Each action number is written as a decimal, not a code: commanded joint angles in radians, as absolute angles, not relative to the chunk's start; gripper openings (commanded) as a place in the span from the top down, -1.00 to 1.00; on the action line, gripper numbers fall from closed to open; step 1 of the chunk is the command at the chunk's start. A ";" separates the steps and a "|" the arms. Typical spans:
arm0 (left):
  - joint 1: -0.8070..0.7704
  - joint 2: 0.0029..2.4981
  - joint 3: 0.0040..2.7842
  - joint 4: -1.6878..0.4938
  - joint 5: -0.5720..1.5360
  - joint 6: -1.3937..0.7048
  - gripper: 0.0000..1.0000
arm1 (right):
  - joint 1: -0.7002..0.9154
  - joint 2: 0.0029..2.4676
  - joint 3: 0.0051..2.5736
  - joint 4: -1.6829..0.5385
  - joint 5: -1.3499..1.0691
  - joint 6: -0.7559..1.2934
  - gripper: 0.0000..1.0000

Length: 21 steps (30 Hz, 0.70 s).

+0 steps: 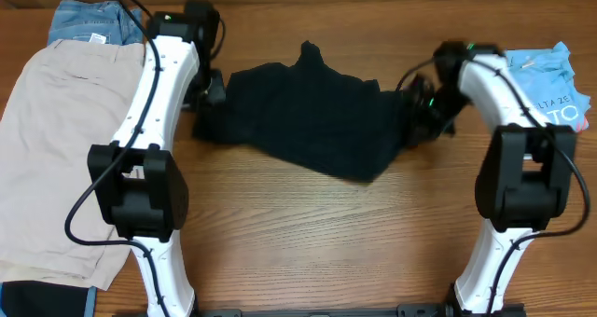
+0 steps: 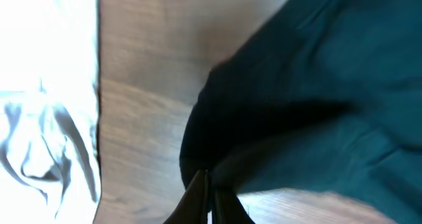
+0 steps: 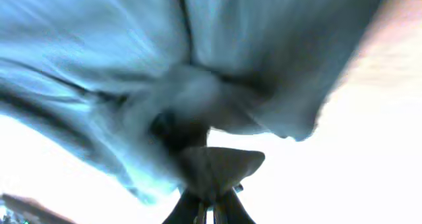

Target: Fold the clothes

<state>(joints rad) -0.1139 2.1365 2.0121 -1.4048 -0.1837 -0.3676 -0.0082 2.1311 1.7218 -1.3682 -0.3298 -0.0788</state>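
Note:
The black T-shirt [image 1: 308,112] hangs between my two grippers, its held edges lifted off the wooden table. My left gripper [image 1: 210,98] sits at the shirt's left edge. In the left wrist view its fingers [image 2: 198,191] are pressed together, shut on a fold of the dark cloth [image 2: 316,85]. My right gripper [image 1: 415,107] is at the shirt's right edge. The right wrist view shows it [image 3: 210,201] shut on a pinched tuft of the fabric [image 3: 165,66], which bunches above the fingertips. The shirt's logo is hidden.
Beige shorts [image 1: 56,140] are spread along the left side of the table, with blue denim [image 1: 89,20] behind them at the back left. A light-blue printed tee [image 1: 560,79] lies at the back right. Bare wood [image 1: 326,233] fills the front centre.

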 commanded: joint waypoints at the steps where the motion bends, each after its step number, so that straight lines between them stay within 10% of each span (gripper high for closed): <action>1: -0.060 2.063 2.191 -1.393 -0.183 -0.378 0.92 | -0.041 2.025 1.999 -1.434 -0.266 -0.052 0.92; 21: -0.064 2.050 2.126 -1.356 -0.145 -0.389 0.92 | -0.046 2.031 1.952 -1.620 -0.134 -0.052 0.86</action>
<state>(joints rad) -0.0662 2.0491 2.1445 -1.3617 -0.1448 -0.3683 -0.0452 2.0296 1.9938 -1.6337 -0.1669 -0.0559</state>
